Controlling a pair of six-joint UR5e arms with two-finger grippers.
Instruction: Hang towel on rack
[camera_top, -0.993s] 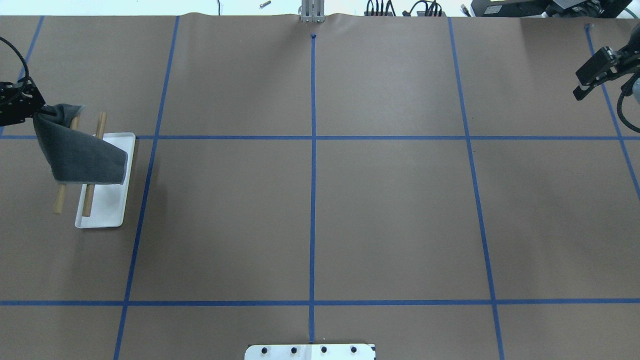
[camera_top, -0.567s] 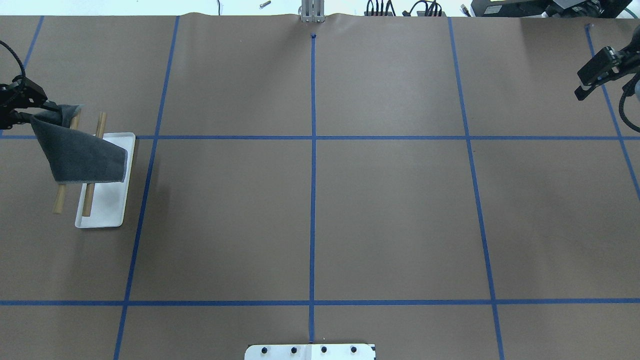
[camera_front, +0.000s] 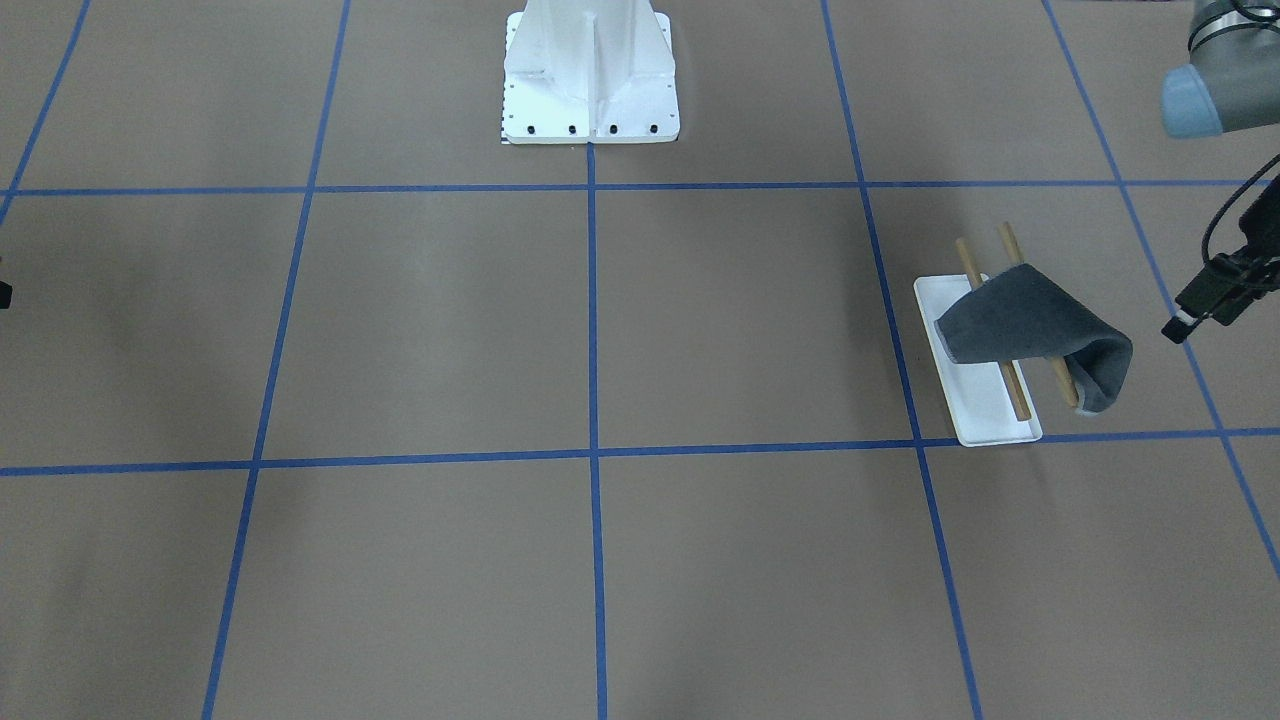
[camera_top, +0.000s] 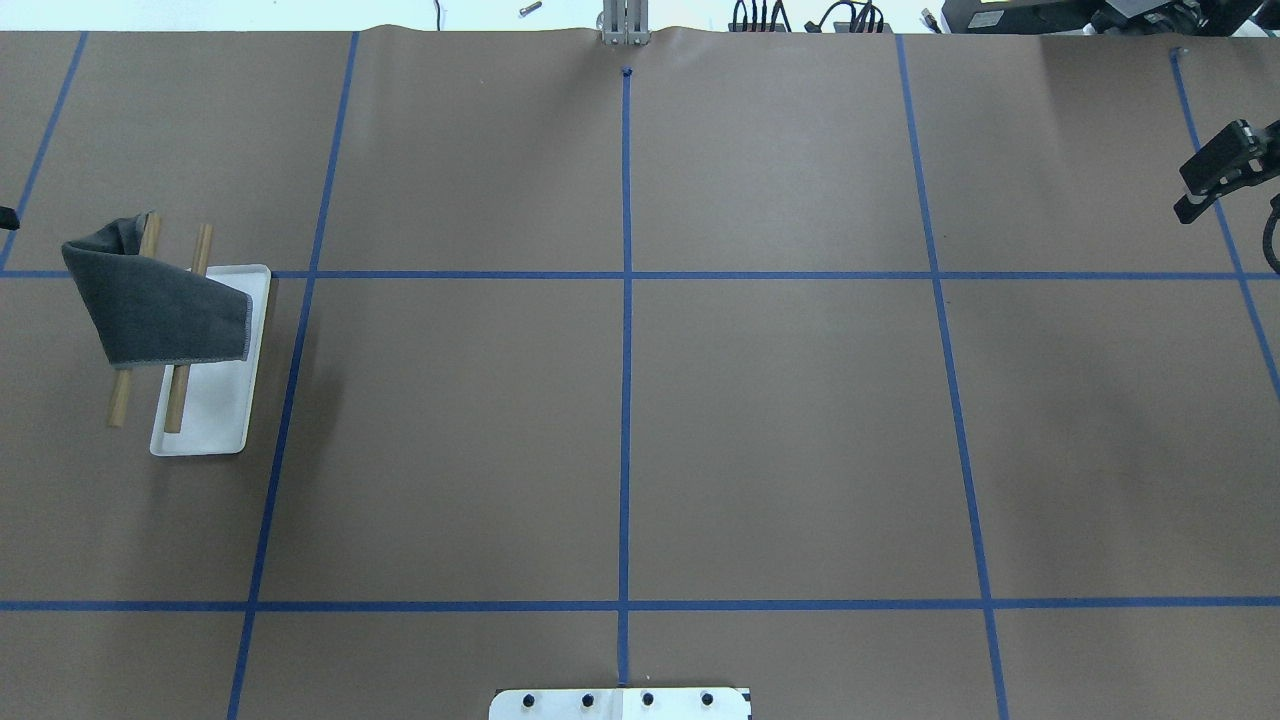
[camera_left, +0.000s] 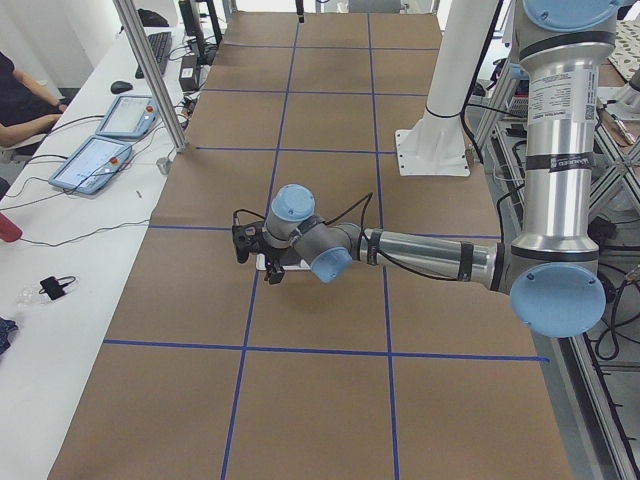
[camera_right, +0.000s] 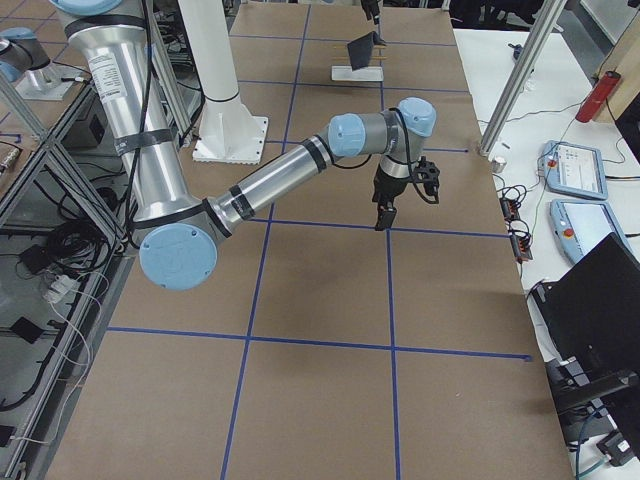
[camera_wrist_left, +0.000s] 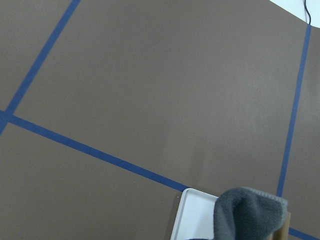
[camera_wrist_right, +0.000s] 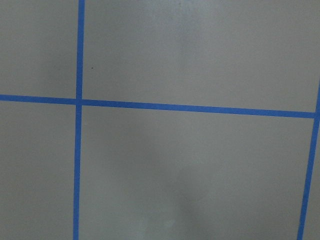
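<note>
Left gripper: empty, hanging off to the robot's left of the rack and clear of the towel, with no contact. Can't tell whether its jaws are open or closed: the front view gives only a dark side-on profile, and the overhead catches just a sliver at the frame edge. The left wrist cam looks down on brown paper, with the towel's rounded fold and a corner of the white tray at the bottom edge. The towel is on the rack, draped across both wooden rods toward their far end from the robot, with bare rod sticking out on either side of it. One flap slopes down over the tray with its lighter stitched edge showing. The other side bunches into a fold hanging past the outer rod, on the left gripper's side. The rack sits at the left side of the worktop, tray flat on the paper beside a blue tape line. Right gripper: at the far right of the worktop, well apart from the rack and holding nothing. Can't tell its jaw state either. Its wrist cam shows only paper and crossing tape. The white robot pedestal is at mid-worktop on the robot's side.
</note>
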